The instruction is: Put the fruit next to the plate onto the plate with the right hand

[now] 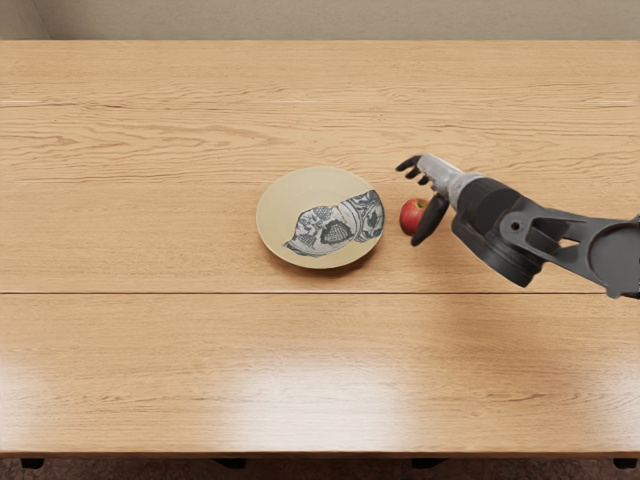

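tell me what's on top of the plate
No object lies on the plate, only its printed grey pattern. The apple sits on the table just right of it, by the open right hand. Nothing covers the plate's face.

The 1 head camera looked down at a slant across the table (150, 350) from its near edge, with the wall (320, 18) along the frame's top.

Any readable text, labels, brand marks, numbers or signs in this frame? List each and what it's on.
None readable.
The plate carries a dark grey printed picture, with no lettering visible in it.
The apple, the right hand and the table show no words, numbers or signs.
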`<state>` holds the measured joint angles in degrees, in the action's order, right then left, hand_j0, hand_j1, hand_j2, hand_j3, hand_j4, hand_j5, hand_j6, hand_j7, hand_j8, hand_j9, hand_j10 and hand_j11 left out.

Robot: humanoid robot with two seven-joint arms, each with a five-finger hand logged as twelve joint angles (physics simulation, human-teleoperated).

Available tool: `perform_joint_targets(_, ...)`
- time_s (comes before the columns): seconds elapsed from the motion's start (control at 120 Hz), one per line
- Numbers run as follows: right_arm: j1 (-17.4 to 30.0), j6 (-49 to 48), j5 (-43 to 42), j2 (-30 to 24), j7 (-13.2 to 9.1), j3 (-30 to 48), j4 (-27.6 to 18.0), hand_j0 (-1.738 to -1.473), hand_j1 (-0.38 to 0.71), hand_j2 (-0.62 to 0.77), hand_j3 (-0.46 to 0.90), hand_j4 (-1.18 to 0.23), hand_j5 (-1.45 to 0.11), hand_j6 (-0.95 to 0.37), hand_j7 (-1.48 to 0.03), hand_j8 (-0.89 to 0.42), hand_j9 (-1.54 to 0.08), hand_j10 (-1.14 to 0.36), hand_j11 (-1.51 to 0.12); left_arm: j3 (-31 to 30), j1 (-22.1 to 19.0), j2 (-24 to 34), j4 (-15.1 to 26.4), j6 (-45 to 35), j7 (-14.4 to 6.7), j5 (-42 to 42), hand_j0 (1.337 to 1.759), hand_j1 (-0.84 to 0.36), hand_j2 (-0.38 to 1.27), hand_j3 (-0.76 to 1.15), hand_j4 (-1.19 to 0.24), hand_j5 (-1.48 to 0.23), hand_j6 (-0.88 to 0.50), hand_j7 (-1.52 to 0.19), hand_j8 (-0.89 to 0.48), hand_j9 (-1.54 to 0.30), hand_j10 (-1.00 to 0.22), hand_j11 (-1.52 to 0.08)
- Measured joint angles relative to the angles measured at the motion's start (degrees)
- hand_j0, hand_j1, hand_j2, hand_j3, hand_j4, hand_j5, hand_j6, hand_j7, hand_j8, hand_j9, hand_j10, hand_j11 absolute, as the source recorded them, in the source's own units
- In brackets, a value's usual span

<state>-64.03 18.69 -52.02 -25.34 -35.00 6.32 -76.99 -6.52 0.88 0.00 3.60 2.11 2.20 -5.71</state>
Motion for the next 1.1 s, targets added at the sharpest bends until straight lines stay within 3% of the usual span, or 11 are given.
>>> perform_joint_targets(0.592, 1.4, 2.1, -1.7, 4.8, 0.0, -3.2, 8.0, -1.658, -0.03, -0.05, 0.00, -0.27, -0.34, -0.27, -0.34, -0.27, -0.34, -0.26, -0.34, 0.0, 0.0, 0.0, 0.0, 0.0, 0.0, 0.0, 1.658, 0.07, 0.05, 0.00, -0.23, -0.30, -0.23, -0.30, -0.23, -0.30, -0.23, -0.30)
perform_joint_targets(1.1, 1.5, 1.9, -0.8, 5.3, 0.0, -3.2, 8.8, -1.658, 0.12, -0.08, 0.00, -0.39, -0.51, -0.39, -0.51, -0.39, -0.51, -0.37, -0.47, 0.0, 0.0, 0.0, 0.0, 0.0, 0.0, 0.0, 1.658, 0.07, 0.05, 0.00, -0.23, -0.30, -0.23, -0.30, -0.23, -0.30, -0.23, -0.30)
